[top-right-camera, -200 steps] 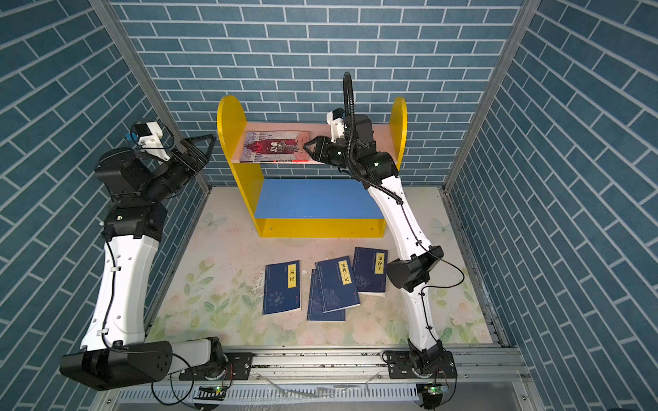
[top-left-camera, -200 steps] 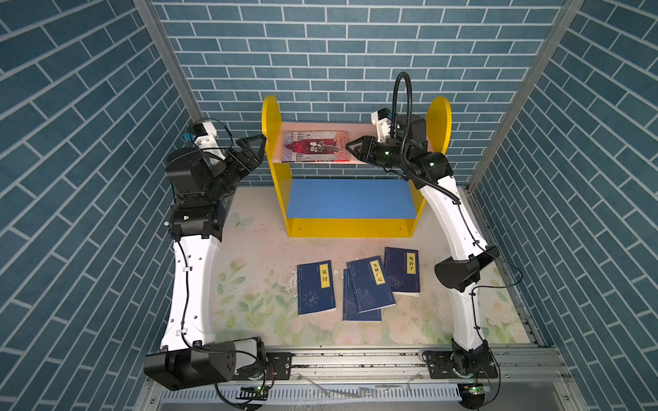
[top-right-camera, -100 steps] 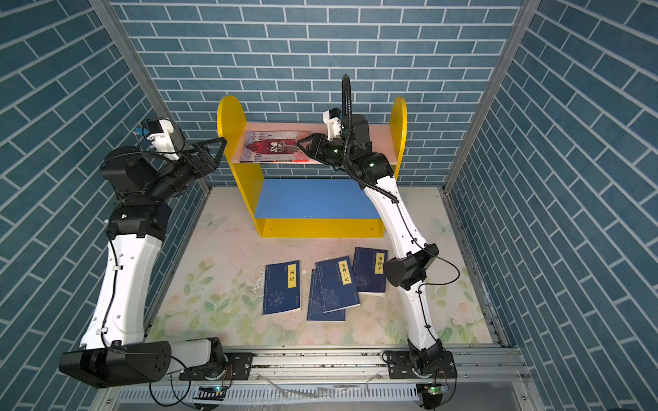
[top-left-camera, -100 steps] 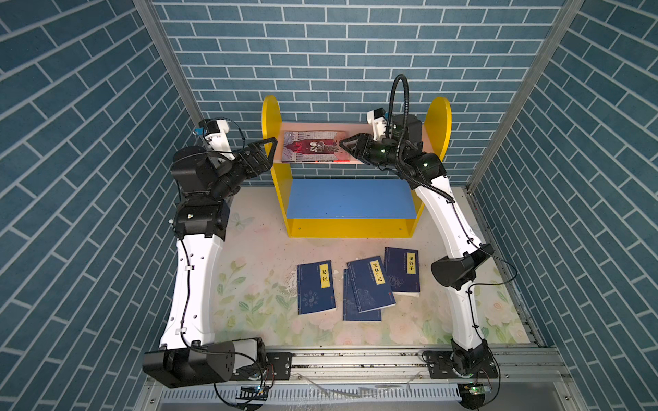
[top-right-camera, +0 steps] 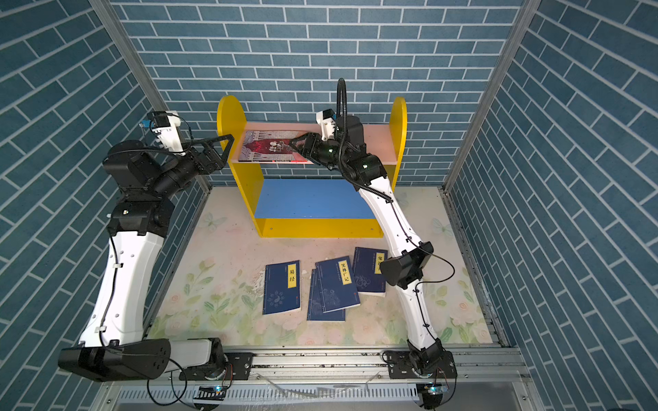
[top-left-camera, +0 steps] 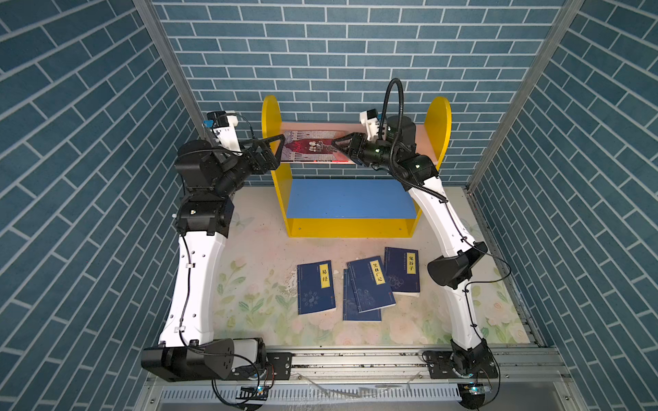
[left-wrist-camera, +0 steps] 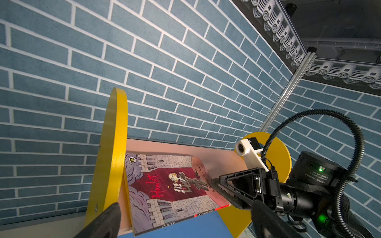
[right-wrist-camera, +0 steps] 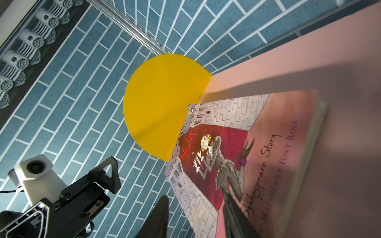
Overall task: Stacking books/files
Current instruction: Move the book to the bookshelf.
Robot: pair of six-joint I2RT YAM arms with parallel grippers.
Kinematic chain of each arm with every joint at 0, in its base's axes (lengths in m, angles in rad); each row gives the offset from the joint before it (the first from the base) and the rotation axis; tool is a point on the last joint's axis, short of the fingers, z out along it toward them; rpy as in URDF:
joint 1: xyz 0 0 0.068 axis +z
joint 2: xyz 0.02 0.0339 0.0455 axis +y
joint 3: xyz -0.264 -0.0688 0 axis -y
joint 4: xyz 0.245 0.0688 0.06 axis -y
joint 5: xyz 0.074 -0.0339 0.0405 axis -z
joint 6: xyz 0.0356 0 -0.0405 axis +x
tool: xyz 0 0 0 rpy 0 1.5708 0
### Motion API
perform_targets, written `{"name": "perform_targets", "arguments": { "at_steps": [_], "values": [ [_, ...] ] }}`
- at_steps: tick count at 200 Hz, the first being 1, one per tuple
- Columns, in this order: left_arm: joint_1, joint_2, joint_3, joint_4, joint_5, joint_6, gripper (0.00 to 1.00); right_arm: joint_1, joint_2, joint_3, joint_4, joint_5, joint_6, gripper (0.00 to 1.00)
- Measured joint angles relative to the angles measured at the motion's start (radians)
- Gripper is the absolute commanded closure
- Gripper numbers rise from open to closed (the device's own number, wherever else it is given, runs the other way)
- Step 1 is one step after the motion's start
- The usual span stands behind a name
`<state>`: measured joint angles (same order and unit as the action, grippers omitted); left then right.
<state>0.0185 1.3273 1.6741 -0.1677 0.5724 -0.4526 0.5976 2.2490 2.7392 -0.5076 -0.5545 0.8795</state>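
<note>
— Anything new up top?
— Yes, with the left hand [top-left-camera: 277,150]: a second ago already close by the yellow end panel [top-left-camera: 270,117], now edged slightly further in, upper centre in both top views. Spread wide, holding nothing.
— And the right hand [top-left-camera: 336,144]?
— Creeps leftward over the Hamlet paperback [top-left-camera: 313,151]. Half-spread: one finger [right-wrist-camera: 234,216] low over the cover, the other out past the book's front edge. Seems to clamp nothing, going by the right wrist view.
— Where to find the book itself?
— Flat on the pink top board [top-left-camera: 320,127], butted against that end panel, barely shifted over the second. Spine roughly level with the board's front lip.
— Meaning for the stacking?
— Likely squaring up book one as the base of the pile, with both hands closing on its ends. Leaves the four navy paperbacks [top-left-camera: 370,284] untouched on the floral surface [top-left-camera: 249,295], lower centre, two overlapping.
— Room to move?
— Tight at the left: end panel right there, brick wall [top-left-camera: 106,160] close behind the left arm. Open rightward along the board, as far as the right wrist. Free air above. Worth minding the front lip: nothing there to stop a slide.
</note>
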Motion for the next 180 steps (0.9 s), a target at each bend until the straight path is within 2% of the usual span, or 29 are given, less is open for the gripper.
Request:
{"name": "perform_targets", "arguments": {
  "at_steps": [104, 152, 180],
  "values": [
    [-0.023, 0.002, -0.001, 0.000, -0.011, 0.035, 0.00, 0.005, 0.032, 0.002, 0.144, -0.015, 0.111, 0.55],
    [-0.055, 0.002, -0.001, -0.043, -0.010, 0.196, 0.00, 0.006, 0.034, 0.002, 0.180, 0.001, 0.106, 0.55],
    [-0.058, -0.016, -0.001, -0.106, -0.028, 0.311, 0.00, 0.010, -0.030, -0.053, 0.098, 0.060, 0.027, 0.55]
  ]
}}
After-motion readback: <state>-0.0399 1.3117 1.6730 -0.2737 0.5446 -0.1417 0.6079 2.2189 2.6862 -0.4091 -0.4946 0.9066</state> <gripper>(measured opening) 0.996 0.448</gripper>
